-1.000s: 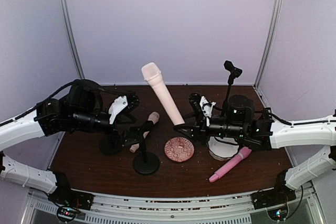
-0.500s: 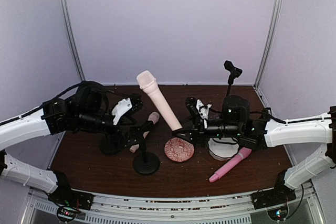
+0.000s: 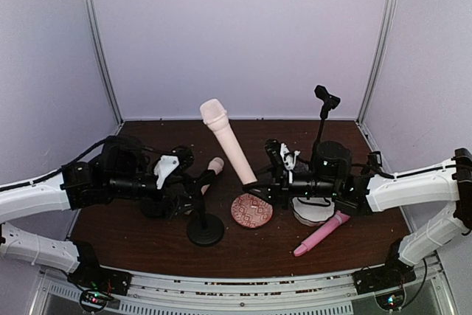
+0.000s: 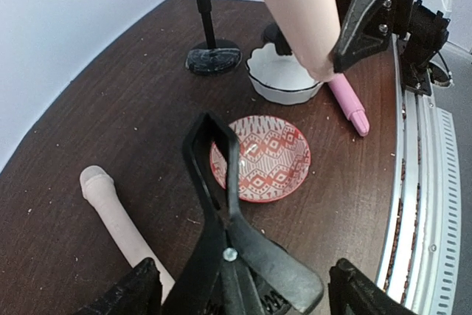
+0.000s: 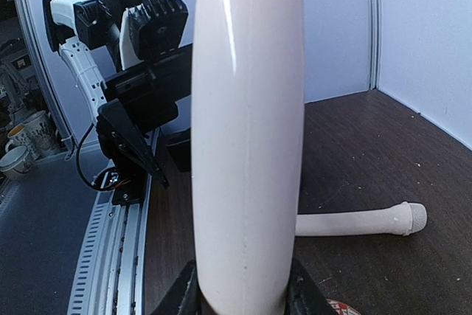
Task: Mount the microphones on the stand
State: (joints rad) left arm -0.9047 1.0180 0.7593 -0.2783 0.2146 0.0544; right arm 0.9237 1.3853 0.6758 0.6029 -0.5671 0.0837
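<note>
My right gripper (image 3: pixel 254 184) is shut on the lower end of a cream microphone (image 3: pixel 227 140), held tilted, head up and to the left; in the right wrist view it fills the middle (image 5: pixel 247 130). A second cream microphone (image 3: pixel 214 167) lies on the table behind the short black stand (image 3: pixel 205 229); it also shows in the left wrist view (image 4: pixel 118 219). My left gripper (image 3: pixel 183 182) is open, its fingers wide on either side of the stand's spring clip (image 4: pixel 214 175), not touching it. A pink microphone (image 3: pixel 322 232) lies at the front right.
A red patterned dish (image 3: pixel 251 210) sits beside the short stand. A white bowl (image 3: pixel 313 213) sits under my right arm, next to a tall black stand (image 3: pixel 324 102) at the back right. Grey walls close off three sides.
My left gripper has come down and right, its fingers now around the short stand's clip. My right gripper has shifted slightly, keeping the cream microphone tilted head-up.
</note>
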